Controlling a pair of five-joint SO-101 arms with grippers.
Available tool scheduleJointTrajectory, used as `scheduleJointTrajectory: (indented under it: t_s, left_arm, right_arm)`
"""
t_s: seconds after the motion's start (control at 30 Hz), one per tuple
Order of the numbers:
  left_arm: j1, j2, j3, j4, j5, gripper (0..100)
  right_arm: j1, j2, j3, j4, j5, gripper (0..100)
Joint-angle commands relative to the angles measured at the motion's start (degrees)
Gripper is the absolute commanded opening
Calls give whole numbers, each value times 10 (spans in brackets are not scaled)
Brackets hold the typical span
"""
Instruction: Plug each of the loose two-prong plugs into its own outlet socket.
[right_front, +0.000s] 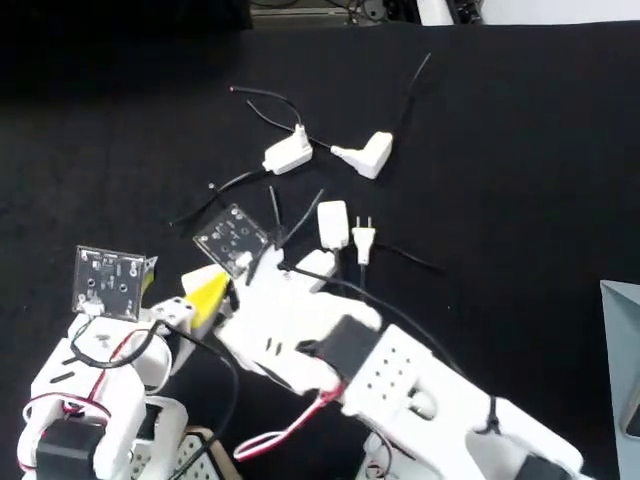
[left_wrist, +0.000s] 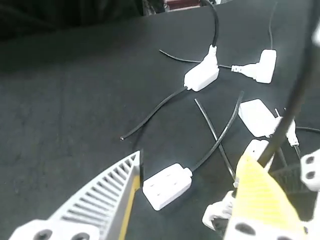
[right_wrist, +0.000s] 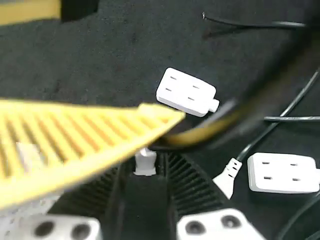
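My left gripper (left_wrist: 192, 162) is open, its white ribbed finger (left_wrist: 100, 205) and yellow finger (left_wrist: 260, 200) either side of a white outlet socket (left_wrist: 166, 186) lying on the black table. My right gripper (right_wrist: 145, 150) is shut on a small white plug (right_wrist: 145, 163) whose black cord (right_wrist: 260, 95) arcs away; the same socket (right_wrist: 186, 92) lies just beyond it. A loose two-prong plug (right_front: 362, 240) (right_wrist: 225, 179) rests beside a second socket (right_front: 333, 222) (right_wrist: 282, 172). Farther back lie a third socket (right_front: 288, 152) and an angled white plug (right_front: 365, 152).
Thin black cords (right_front: 255, 100) trail across the middle and back of the table. The right arm (right_front: 400, 380) crosses from the lower right to beside the left arm (right_front: 100, 370). A grey box edge (right_front: 625, 350) stands at the right border.
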Motion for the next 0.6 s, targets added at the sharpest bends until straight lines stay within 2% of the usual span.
scheduleJointTrajectory:
  t_s: [0.0, 0.17, 0.3, 0.43, 0.57]
  left_arm:
    - [-18, -6, -32, 1, -28, 304]
    - [-176, -4, -25, -25, -30, 302]
    - [-281, -4, 18, -65, -27, 300]
    - [-332, -7, 80, -99, -4, 300]
    - [-348, -7, 133, -127, 1, 300]
  right_arm:
    - [-2, 7, -44, -23, -4, 12]
    - [35, 34, -41, -78, -11, 12]
    - [45, 124, -73, -114, -59, 13]
    - [45, 229, -139, -113, -120, 15]
    - [45, 297, -184, -114, -156, 15]
